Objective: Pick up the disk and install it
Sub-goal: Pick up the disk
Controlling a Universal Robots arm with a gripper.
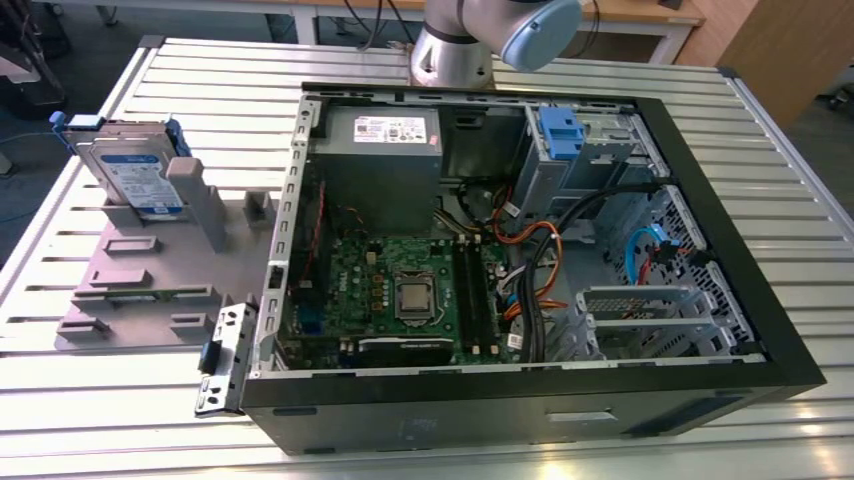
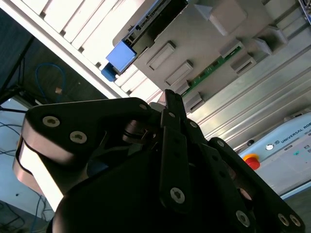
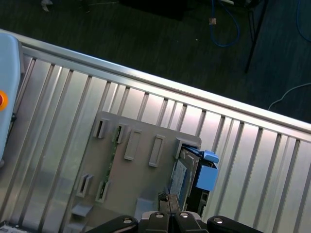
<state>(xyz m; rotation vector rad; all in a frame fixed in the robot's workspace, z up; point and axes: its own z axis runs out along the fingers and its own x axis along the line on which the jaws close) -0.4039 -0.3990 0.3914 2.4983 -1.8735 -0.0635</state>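
The disk [image 1: 134, 172] is a silver drive with a white-and-blue label in a blue carrier. It stands on edge in the grey holder fixture [image 1: 147, 270] at the exterior view's left, beside the open computer case. In the first wrist view the disk [image 3: 181, 178] shows edge-on, its blue bracket end jutting past the fixture [image 3: 138, 160]. My gripper [image 3: 168, 200] hangs well above that fixture, fingers pressed together with nothing between them. In the second wrist view the gripper [image 2: 171, 99] points toward the fixture [image 2: 204, 39], and the disk [image 2: 148, 24] sits at its far end.
The open computer case [image 1: 767, 330] fills the middle of the slatted metal table [image 1: 200, 80]. Inside it are a grey power supply [image 1: 380, 145], a green motherboard [image 1: 400, 290] and a metal bay with a blue latch [image 1: 561, 130]. The arm's base [image 1: 451, 55] stands behind the case.
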